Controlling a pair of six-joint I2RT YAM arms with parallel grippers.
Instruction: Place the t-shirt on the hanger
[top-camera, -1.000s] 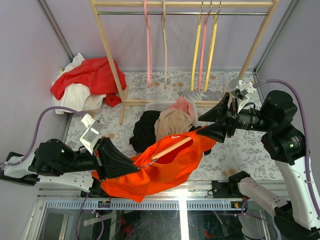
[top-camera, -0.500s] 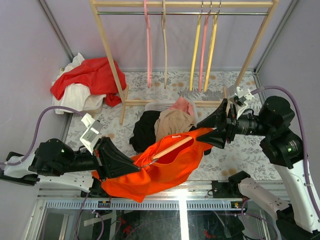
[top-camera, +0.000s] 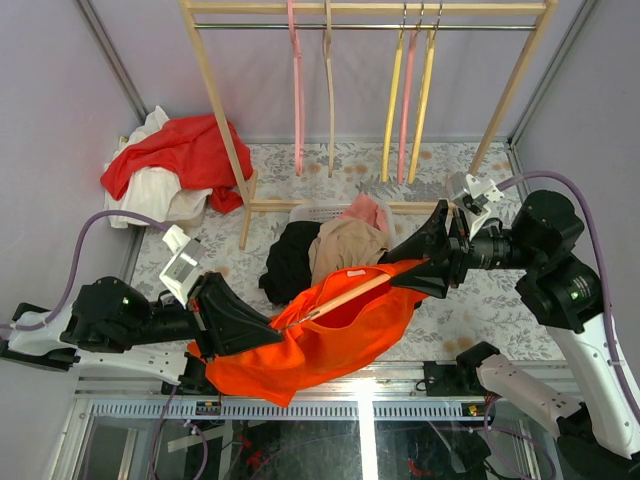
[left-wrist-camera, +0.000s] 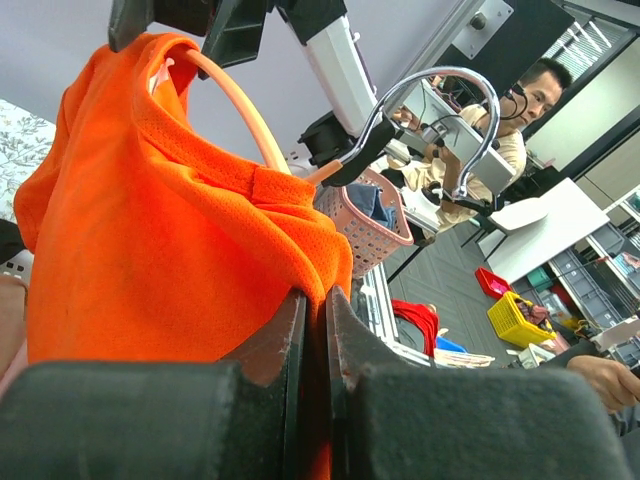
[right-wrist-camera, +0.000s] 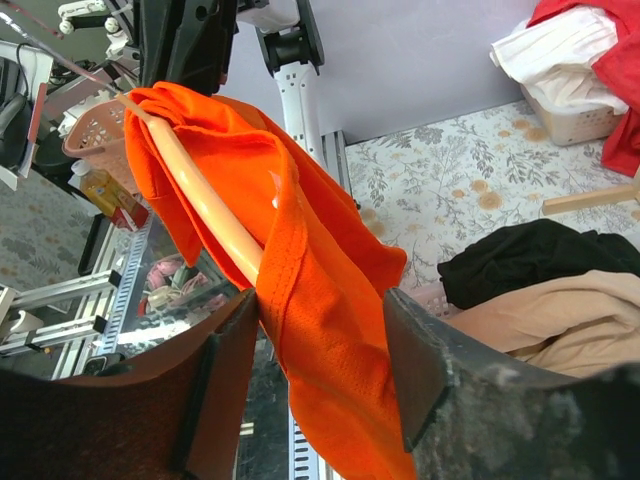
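Top external view: t-shirt (top-camera: 330, 345) — bright orange, draped over hanger (top-camera: 342, 295), both aloft between the arms. Left gripper (top-camera: 277, 335) clamped on t-shirt fabric beside the hook; right gripper (top-camera: 397, 265) closing around the cloth-covered hanger end.

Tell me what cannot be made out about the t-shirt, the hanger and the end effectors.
- Top view: the lower bar of the hanger, hidden inside the t-shirt.
- Right wrist view: whether the right end effector grips; cloth fills the gap between its fingers.
- Left wrist view: whether the left end effector pinches anything besides cloth; the fold covers it.
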